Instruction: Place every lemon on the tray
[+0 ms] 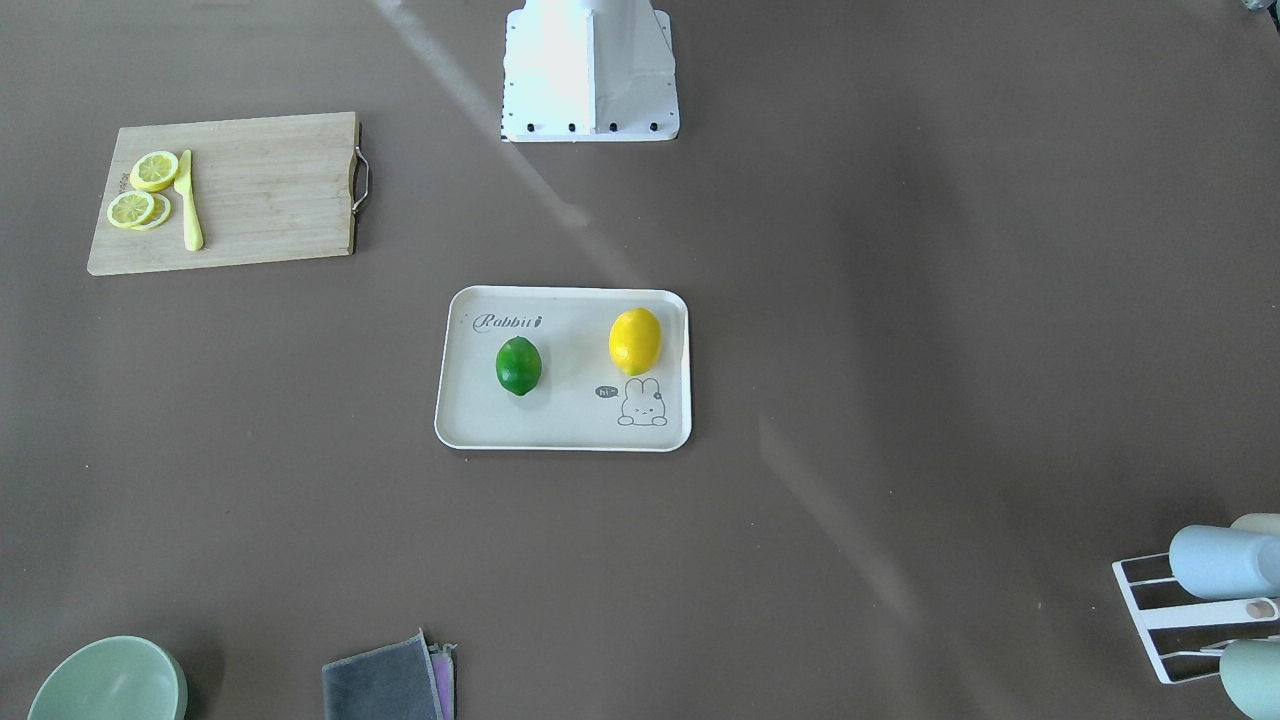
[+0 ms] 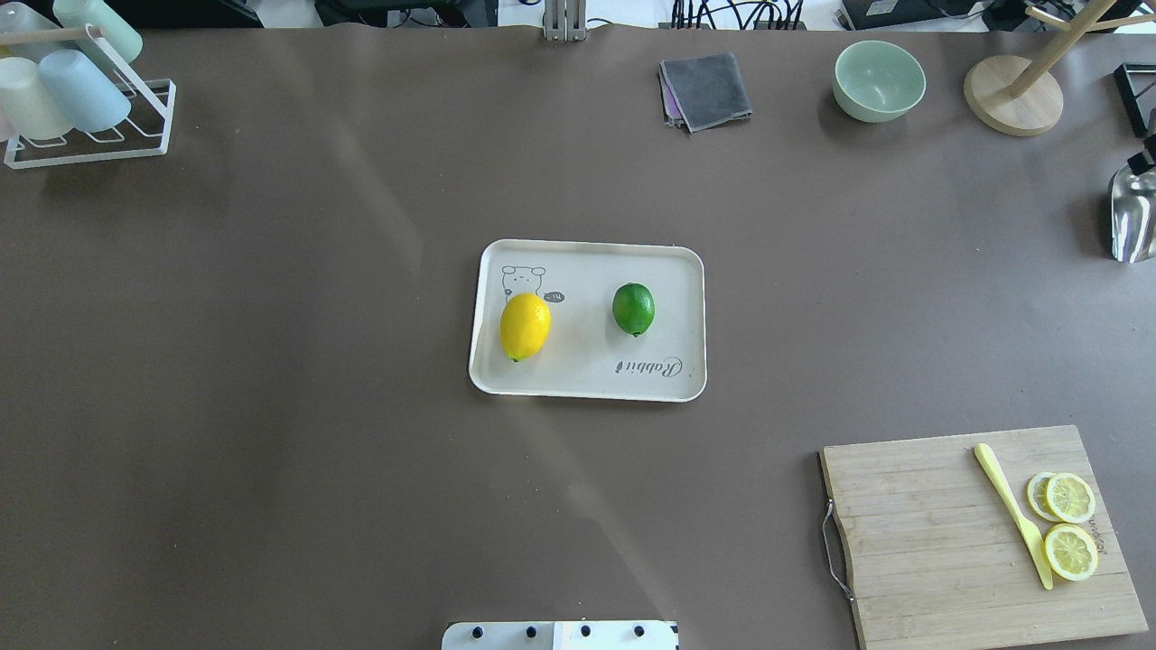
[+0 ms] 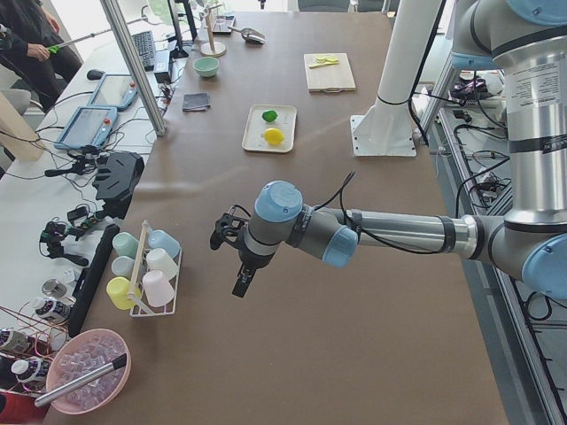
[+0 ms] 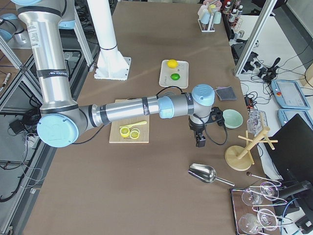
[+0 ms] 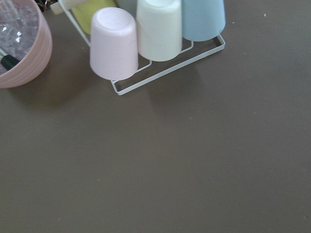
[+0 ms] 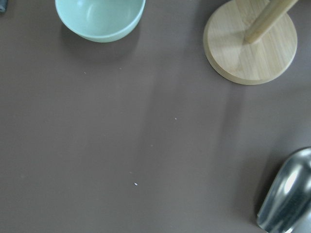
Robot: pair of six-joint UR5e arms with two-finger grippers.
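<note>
The cream tray with "Rabbit" script lies mid-table, also in the front view. The yellow lemon and the green lemon both lie on it, apart from each other. Both show small in the side views. My left gripper hangs over bare table near the cup rack, far from the tray. My right gripper hangs near the green bowl. Both show only in the side views, so I cannot tell whether they are open or shut.
A wooden cutting board holds lemon slices and a pale yellow knife. A cup rack, grey cloth, green bowl, wooden stand and metal scoop sit at the table's edges.
</note>
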